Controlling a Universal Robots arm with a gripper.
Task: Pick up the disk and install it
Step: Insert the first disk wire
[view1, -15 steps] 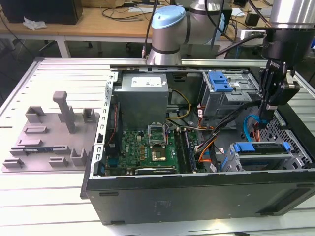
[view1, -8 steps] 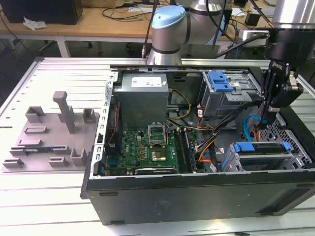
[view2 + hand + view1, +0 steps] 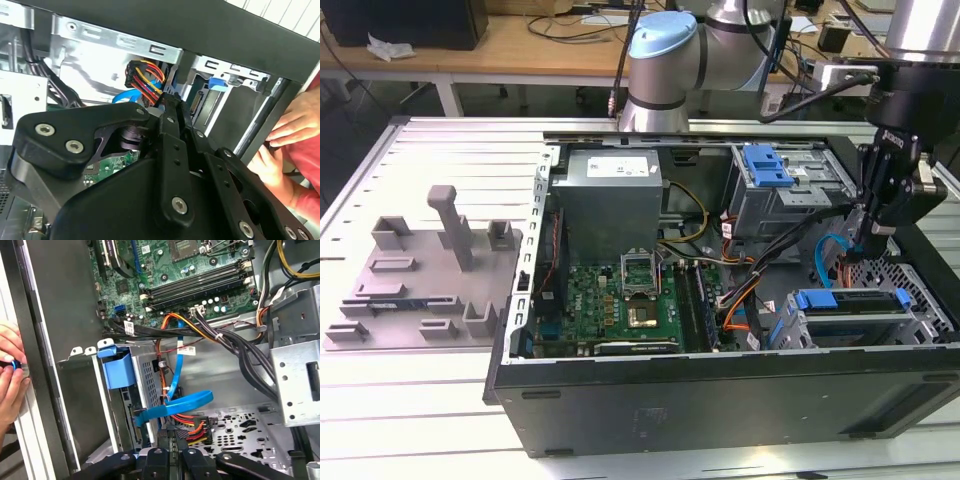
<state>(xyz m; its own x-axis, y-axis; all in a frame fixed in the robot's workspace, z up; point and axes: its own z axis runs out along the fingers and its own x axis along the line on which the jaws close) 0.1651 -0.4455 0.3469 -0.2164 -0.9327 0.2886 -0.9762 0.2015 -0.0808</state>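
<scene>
Gripper (image 3: 866, 240) hangs clenched inside the case (image 3: 720, 400), toward the exterior view's right, with something thin in its grasp. In both wrist views it (image 3: 170, 436) (image 3: 172, 107) sits over a red-and-yellow cable bundle (image 3: 192, 427), with a blue ribbon cable (image 3: 175, 405) just beyond. The disk (image 3: 855, 300) rests in the drive cage at the case's near corner on that same side, blue rail upward, just beside the gripper. A person's hands (image 3: 12, 370) are held out beyond the case's outer wall, pinching something small and blue. The motherboard (image 3: 630, 300) lies mid-case. The fixture plate (image 3: 420, 280) lies outside the case, close beside it.
</scene>
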